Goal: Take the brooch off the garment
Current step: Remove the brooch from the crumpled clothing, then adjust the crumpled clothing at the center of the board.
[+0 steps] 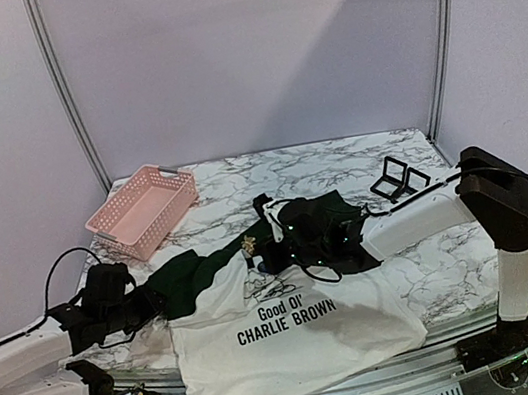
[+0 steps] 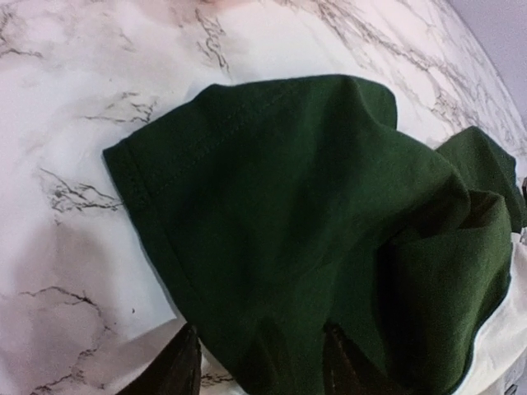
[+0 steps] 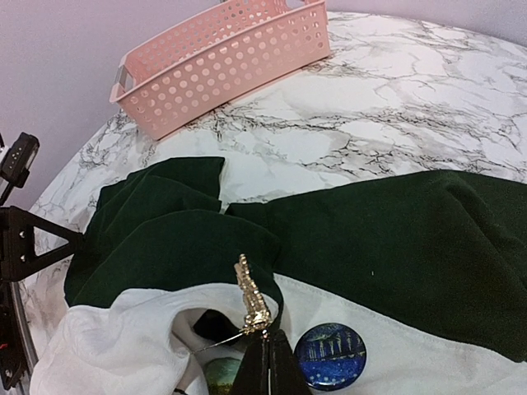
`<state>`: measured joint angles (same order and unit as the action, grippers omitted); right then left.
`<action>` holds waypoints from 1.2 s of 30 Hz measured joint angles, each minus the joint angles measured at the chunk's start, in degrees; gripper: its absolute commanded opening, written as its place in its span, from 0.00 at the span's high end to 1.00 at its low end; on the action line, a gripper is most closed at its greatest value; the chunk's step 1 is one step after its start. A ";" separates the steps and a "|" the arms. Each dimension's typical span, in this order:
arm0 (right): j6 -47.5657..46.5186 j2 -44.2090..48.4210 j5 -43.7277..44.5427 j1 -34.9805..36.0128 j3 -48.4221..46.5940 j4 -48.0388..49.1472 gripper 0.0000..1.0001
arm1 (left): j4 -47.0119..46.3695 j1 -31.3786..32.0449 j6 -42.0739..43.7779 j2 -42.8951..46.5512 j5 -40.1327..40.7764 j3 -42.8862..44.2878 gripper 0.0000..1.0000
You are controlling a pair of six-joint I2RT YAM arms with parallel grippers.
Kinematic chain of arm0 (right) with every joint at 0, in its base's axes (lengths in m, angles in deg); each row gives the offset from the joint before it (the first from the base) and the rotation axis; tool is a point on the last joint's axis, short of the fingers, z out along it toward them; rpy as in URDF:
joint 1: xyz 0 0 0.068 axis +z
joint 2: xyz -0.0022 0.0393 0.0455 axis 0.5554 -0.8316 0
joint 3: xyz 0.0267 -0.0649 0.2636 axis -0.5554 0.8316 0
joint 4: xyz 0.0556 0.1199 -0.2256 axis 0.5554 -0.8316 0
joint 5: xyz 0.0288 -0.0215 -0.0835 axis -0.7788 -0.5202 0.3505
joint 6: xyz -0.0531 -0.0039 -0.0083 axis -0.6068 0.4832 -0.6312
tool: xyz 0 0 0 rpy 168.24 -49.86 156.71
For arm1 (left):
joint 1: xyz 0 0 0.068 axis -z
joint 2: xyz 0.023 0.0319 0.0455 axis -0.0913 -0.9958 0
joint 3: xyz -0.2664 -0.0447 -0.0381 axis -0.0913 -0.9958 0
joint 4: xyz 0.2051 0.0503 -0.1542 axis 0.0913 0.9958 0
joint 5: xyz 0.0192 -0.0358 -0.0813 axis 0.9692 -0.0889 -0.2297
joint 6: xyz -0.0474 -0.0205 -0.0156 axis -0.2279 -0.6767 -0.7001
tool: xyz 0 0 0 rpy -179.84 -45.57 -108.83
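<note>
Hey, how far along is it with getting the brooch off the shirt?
Done: the right gripper is shut on the gold brooch at the T-shirt collar. In hand: the left gripper sits open around the green sleeve, apparently to steady the cloth. Left: the brooch is held up off the fabric except for its pin, so pulling it free and lifting it away remain; whether its pin is unhooked I cannot tell.
</note>
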<state>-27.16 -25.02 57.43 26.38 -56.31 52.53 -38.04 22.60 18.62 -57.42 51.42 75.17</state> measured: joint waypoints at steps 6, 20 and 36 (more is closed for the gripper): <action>0.04 0.00 0.63 0.24 0.00 -0.02 1.00 | -5.46 -1.14 -0.50 -3.72 -0.42 -1.62 0.71; 0.74 0.00 4.63 0.26 0.07 -1.31 1.00 | -14.64 -7.74 -0.79 -9.73 -0.81 -2.05 1.00; 3.21 4.52 7.89 -1.22 3.80 -2.40 1.00 | -12.98 -22.67 3.21 -5.09 -6.08 -1.11 0.71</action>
<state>-23.95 -20.50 65.32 25.15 -52.51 50.12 -51.02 -0.07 21.83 -62.51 45.35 74.06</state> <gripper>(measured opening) 0.006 0.029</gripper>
